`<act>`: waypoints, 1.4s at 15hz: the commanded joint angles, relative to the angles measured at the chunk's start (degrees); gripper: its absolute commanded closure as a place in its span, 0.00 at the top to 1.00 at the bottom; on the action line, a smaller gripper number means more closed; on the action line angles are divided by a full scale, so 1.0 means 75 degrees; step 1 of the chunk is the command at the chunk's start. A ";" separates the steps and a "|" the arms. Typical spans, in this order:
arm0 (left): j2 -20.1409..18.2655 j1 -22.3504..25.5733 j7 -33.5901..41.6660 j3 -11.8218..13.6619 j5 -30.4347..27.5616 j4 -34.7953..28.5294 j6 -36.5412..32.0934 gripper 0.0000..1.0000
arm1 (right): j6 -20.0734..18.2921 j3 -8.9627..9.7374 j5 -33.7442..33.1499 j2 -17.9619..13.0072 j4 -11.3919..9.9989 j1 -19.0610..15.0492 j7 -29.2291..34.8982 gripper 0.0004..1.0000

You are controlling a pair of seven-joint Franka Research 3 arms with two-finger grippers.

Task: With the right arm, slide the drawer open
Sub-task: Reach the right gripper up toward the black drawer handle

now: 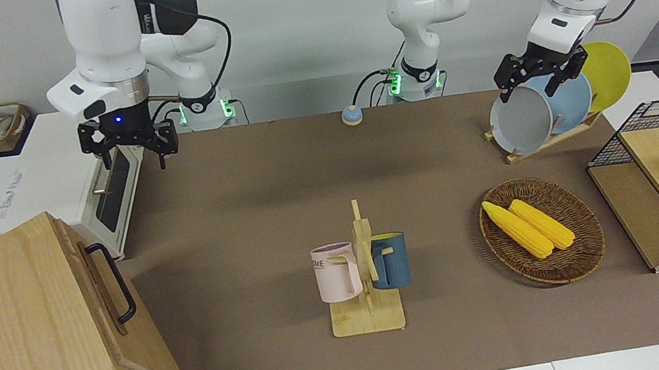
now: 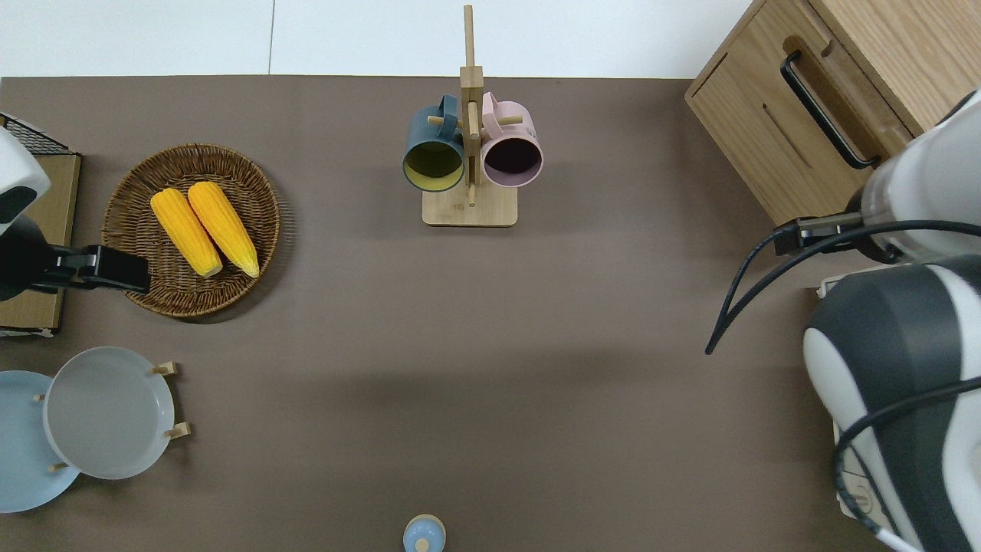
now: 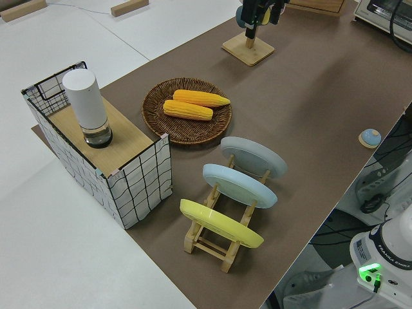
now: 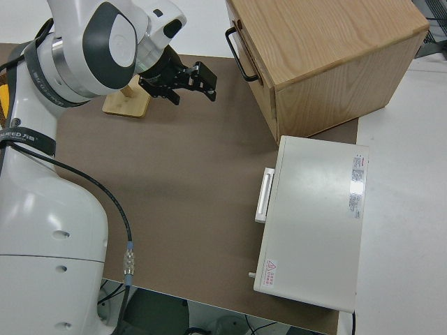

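1. The right gripper (image 1: pixel 130 142) hangs in the air with its fingers spread apart, grasping nothing; the toaster oven (image 4: pixel 314 223) stands on the desk (image 1: pixel 282 217) near it.
2. The left arm is parked; I cannot tell the state of its fingers.
3. The drawer (image 1: pixel 104 287) looks fully closed in the wooden box (image 4: pixel 328 56), at about 1 o'clock in the overhead view. Its handle (image 1: pixel 113 282) is untouched, so reaching, gripping and pulling are left.
4. The pink mug (image 1: pixel 337 272) shows the letters "ME".

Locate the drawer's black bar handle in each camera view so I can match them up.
Front: handle on the wood box, lower corner toward the right arm's end.
Overhead: handle, upper corner, same end.
Left side: not in view.
Right side: handle, top centre.
Shared landmark: the mug stand.
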 commanded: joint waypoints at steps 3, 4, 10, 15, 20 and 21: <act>0.0087 0.0029 0.0074 -0.0049 0.0131 0.0199 -0.0150 0.99 | -0.0020 -0.0017 -0.1884 0.0504 0.0248 0.0828 -0.0066 0.98; 0.0087 0.0029 0.0074 -0.0049 0.0131 0.0187 -0.0150 0.99 | -0.0020 -0.0017 -0.2225 0.0574 0.0248 0.0980 -0.0031 0.98; 0.0087 0.0029 0.0074 -0.0049 0.0131 0.0187 -0.0150 0.99 | -0.0008 -0.0017 -0.3760 0.1090 0.0189 0.1508 0.0449 0.98; 0.0087 0.0029 0.0074 -0.0049 0.0131 0.0199 -0.0150 0.99 | 0.0003 -0.0017 -0.4604 0.1476 0.0154 0.1801 0.0789 0.98; 0.0087 0.0029 0.0074 -0.0049 0.0131 0.0187 -0.0150 0.99 | -0.0102 -0.0017 -0.6162 0.1886 -0.0186 0.2247 0.1071 0.98; 0.0087 0.0029 0.0074 -0.0049 0.0131 0.0198 -0.0150 0.99 | -0.0160 -0.0017 -0.6444 0.1992 -0.0209 0.2305 0.1071 0.98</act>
